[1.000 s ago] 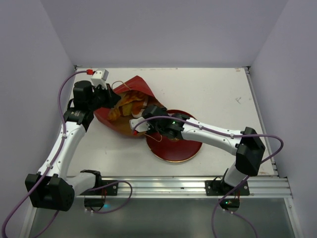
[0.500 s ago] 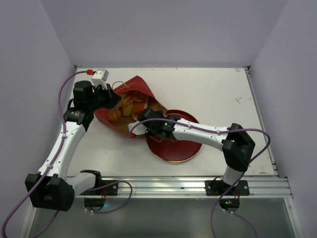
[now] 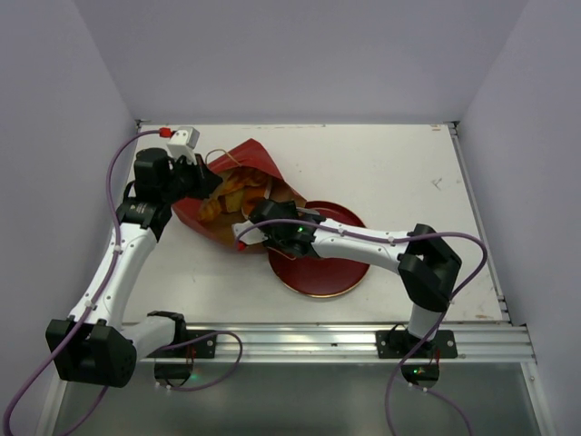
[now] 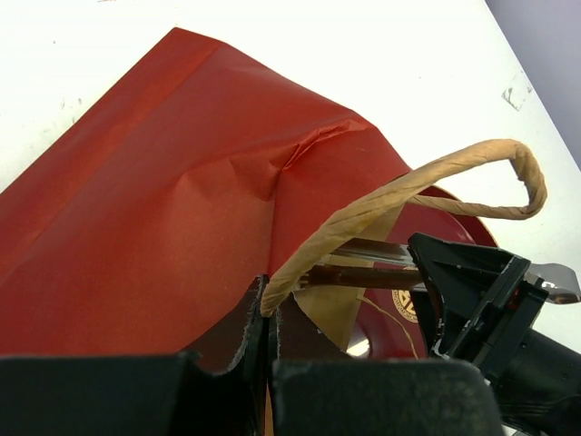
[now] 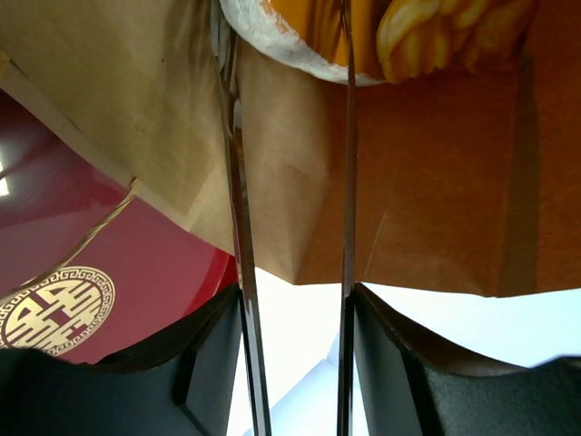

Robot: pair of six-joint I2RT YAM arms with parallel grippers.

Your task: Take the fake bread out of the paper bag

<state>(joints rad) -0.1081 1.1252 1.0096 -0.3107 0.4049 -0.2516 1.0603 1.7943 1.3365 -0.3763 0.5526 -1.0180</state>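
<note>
The paper bag (image 3: 247, 162) lies on its side, dark red outside, mouth facing the right arm. Golden fake bread (image 3: 230, 194) shows inside it. My left gripper (image 3: 208, 181) is shut on the bag's upper rim where the tan cord handle (image 4: 427, 182) joins it; its jaws (image 4: 269, 313) are pressed together on the paper. My right gripper (image 3: 249, 222) is open, its thin fingers (image 5: 232, 136) reaching into the bag mouth astride the brown kraft lip (image 5: 290, 182). A round pale-rimmed slice (image 5: 300, 32) and a twisted bread (image 5: 454, 32) lie just beyond the fingertips.
A round dark-red plate (image 3: 331, 268) with a gold emblem (image 5: 56, 307) sits right of the bag, under the right arm. A white block with a red tip (image 3: 182, 137) is mounted on my left gripper. Walls close in on three sides.
My right gripper has pushed left and further into the bag mouth, and its elbow has swung left. The left gripper and bag have stayed put.
</note>
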